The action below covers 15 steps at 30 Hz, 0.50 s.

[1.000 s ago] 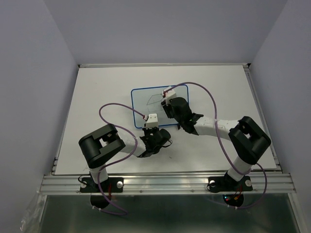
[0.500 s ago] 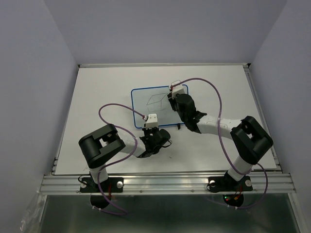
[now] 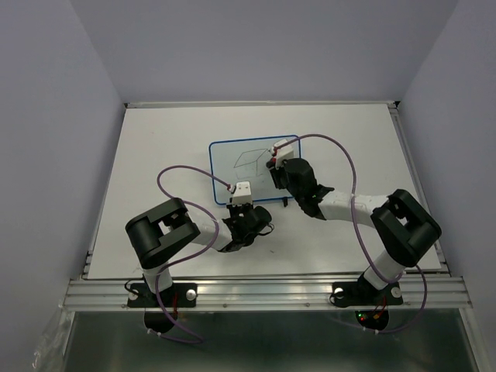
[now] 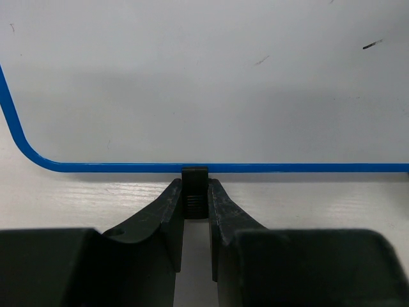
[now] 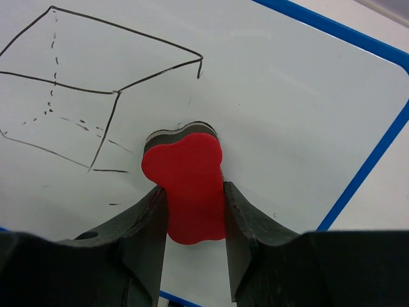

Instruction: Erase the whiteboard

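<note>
Bracing, left jaws: closed tight on the black foot (image 4: pixel 195 185) at the whiteboard's near edge. Keep that pinch firm and the arm unmoving, so the board cannot slide while you rub.
Whiteboard (image 3: pixel 226 172): stands tilted up on the counter (image 3: pixel 163 155) near its middle, just beyond the left arm, with the blue rim facing you.
Stray flecks (image 4: pixel 370 45): a few short dark marks on the near part of the board, seen in the left wrist view. Count them as work to do and do not stop at the big drawing.
Cube drawing (image 5: pixel 119 91): a black wireframe with dashed hidden edges, sitting left of the eraser in the right wrist view. By my reading its lines are mostly intact, so most of the erasing is still ahead.
Eraser (image 5: pixel 182 160): a red block with a dark felt face, which appears to rest flat on the board just right of the cube's lower corner.
Right jaws: closed on the eraser's two sides, at its narrow waist.
Stroke: sweep left across the cube in overlapping passes, with the felt flat and the pressure even. A tilted block would only wipe with one edge.
Risk: pushing too hard toward the near edge loads the left pinch, and the block may twist in the right jaws.
</note>
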Available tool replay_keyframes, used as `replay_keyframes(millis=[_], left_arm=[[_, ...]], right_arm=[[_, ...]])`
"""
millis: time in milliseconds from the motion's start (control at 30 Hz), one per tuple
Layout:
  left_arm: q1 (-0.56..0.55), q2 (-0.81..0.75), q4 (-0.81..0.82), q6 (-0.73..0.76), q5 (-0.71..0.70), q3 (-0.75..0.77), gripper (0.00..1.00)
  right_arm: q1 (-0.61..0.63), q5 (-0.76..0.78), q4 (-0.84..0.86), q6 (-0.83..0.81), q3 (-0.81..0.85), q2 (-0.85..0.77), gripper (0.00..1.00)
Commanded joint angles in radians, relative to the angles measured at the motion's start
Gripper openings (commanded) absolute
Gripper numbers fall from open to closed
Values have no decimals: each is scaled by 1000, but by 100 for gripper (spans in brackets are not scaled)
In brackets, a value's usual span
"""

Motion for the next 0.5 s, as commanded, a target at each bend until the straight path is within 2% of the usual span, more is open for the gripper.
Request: replay_keyframes(millis=[0, 167, 467], left_arm=[[10, 59, -55, -23, 128, -32, 0], [10, 56, -57, -23, 125, -35, 0], [10, 62, -57, -23, 125, -32, 0]], right_arm=[[-2, -58, 20, 1, -5, -51, 1], [-22, -3, 15, -37, 56, -63, 1], [-56, 24, 7, -76, 158, 12, 1]])
